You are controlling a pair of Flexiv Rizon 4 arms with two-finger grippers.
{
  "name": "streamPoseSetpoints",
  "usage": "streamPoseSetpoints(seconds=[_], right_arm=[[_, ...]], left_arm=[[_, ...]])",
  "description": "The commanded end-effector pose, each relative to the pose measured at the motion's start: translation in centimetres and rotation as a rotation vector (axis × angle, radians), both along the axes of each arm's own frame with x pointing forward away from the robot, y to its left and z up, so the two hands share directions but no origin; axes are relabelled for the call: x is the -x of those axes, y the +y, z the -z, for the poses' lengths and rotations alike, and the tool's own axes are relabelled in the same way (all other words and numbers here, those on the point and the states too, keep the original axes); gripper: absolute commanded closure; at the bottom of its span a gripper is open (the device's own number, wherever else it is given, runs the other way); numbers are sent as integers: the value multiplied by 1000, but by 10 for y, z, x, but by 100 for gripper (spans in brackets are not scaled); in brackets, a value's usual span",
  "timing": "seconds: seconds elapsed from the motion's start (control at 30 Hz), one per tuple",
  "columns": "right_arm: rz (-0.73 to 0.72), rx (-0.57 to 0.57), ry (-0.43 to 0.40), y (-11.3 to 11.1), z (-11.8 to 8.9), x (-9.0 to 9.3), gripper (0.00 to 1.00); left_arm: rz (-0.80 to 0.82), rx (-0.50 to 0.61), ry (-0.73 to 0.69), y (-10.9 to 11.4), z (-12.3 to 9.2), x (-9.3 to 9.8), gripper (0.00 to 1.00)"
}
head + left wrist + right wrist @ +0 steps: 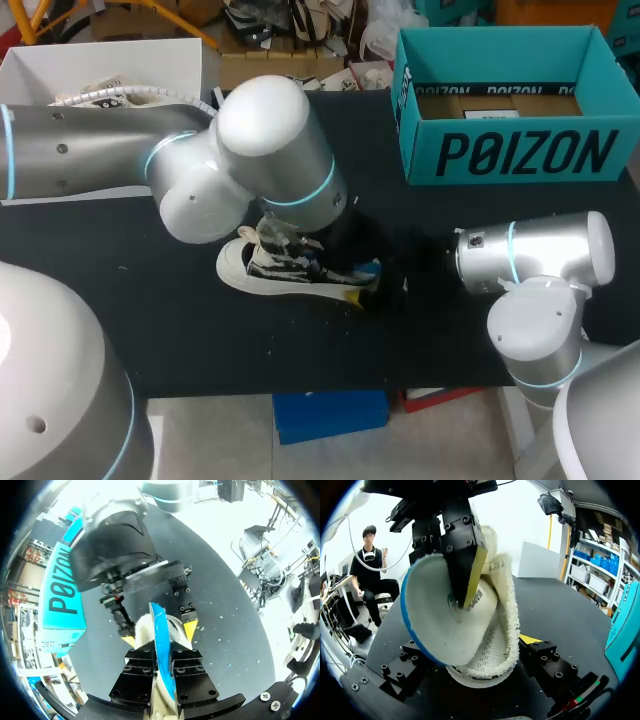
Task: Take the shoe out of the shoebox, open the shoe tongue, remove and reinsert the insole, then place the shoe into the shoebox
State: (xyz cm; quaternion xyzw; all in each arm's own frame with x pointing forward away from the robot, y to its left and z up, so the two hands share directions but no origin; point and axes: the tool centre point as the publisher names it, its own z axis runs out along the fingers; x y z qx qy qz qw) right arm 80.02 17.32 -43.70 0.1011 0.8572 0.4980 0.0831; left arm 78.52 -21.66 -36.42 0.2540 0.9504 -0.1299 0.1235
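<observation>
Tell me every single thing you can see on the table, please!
black table: one, black, under everything.
teal cardboard shoebox: one, teal, open, back right of the table.
white open box: one, white, back left.
white sneaker with black patches: one, white and black, mid-table, between the right gripper's fingers.
white insole with a blue edge: one, sticking up out of the sneaker, pinched by the left gripper.
left arm: one, silver, over the sneaker.
right arm: one, silver, right side.
left gripper: one, black, shut on the insole.
right gripper: one, black with yellow tips, shut on the sneaker.
</observation>
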Motion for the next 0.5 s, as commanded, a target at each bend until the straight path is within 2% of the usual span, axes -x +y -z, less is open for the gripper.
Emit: streamPoseSetpoints(seconds=[0.03,0.13,0.27,0.5], right_arm=[[1,1,1,0,3,-1,100],[1,1,1,0,3,-1,100],[1,1,1,0,3,-1,100],[1,1,1,0,3,-1,100]], left_arm=[[94,270,126,59,-36,-6,100],[159,433,202,72,-54,-12,100],[262,603,261,77,-81,-20,100],[411,764,285,70,-149,-43,100]])
